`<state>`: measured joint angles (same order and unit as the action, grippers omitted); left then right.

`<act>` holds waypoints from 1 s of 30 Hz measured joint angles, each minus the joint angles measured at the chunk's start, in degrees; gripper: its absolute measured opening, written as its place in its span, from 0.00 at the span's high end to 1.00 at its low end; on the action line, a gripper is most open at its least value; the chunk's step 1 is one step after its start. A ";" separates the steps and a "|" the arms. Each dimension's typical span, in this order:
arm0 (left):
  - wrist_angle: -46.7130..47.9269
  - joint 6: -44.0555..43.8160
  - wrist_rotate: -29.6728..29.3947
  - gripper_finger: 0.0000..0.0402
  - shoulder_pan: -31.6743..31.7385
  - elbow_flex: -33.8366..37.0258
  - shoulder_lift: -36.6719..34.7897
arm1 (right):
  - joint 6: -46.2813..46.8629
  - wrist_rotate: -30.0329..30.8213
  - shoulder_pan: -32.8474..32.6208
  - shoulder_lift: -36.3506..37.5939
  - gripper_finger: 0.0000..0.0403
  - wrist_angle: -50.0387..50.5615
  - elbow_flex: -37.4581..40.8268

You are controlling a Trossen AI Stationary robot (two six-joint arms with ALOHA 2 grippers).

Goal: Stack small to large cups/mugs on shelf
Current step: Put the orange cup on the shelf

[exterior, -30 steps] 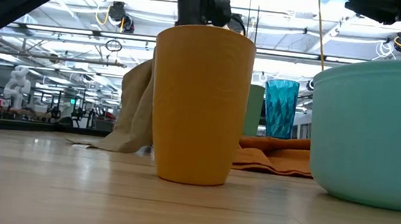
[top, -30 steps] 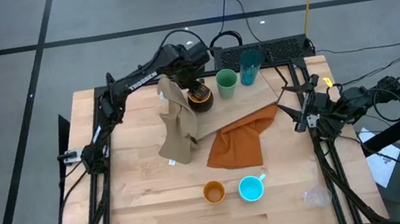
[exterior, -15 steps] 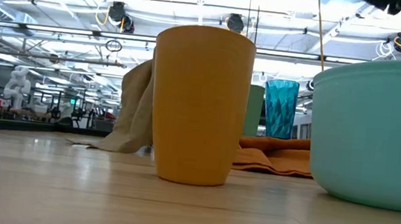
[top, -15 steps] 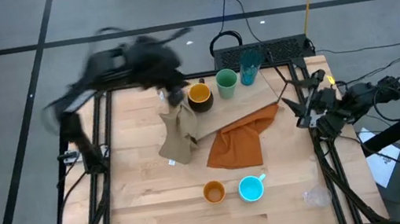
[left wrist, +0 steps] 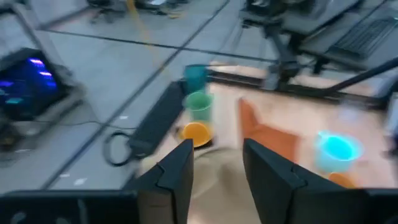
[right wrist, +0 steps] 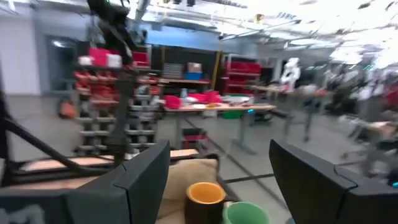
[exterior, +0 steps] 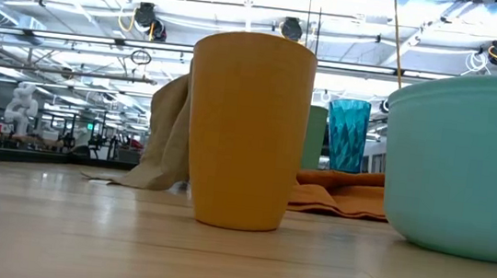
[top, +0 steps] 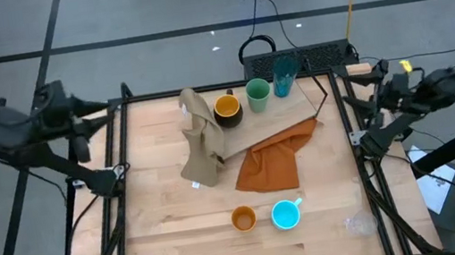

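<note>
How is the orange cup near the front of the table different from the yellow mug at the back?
The small orange cup is plain, with no handle showing, and stands on the bare tabletop beside the bright cyan mug. The yellow mug has a dark outside and stands on the light wood shelf, next to the light green cup. Both are upright, open-topped and free of either robot hand.

high: straight down over whole counter [top: 179,225] | low: counter-level, close behind small orange cup [exterior: 248,130], facing room | wrists: off the sides, looking inward | shared: yellow mug [top: 226,108], light green cup [top: 259,94]
</note>
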<state>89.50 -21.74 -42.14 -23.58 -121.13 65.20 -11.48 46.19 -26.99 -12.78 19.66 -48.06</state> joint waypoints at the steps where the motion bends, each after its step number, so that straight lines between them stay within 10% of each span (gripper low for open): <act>1: 0.46 -0.16 -1.56 0.67 -1.41 3.94 -3.25 | 1.18 -0.85 -0.19 0.00 0.34 1.15 -1.09; 10: -0.09 -11.91 0.92 0.77 -3.60 36.40 -31.13 | 0.22 -4.21 -0.13 -0.04 0.34 5.15 -7.16; 18: -18.43 -15.03 21.16 0.77 1.95 67.95 -54.15 | 3.12 -4.01 0.64 -0.04 0.34 12.93 -9.85; 23: -44.61 -0.06 35.48 0.77 4.12 83.62 -59.15 | 1.51 -4.03 2.43 -0.04 0.34 11.39 -9.97; 30: -58.04 9.00 32.67 0.77 4.28 95.29 -58.70 | 4.22 -4.42 3.30 -0.02 0.34 13.81 -10.42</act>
<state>31.46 -12.74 -9.47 -19.30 -25.84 6.50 -7.26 41.77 -23.68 -12.80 33.47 -58.48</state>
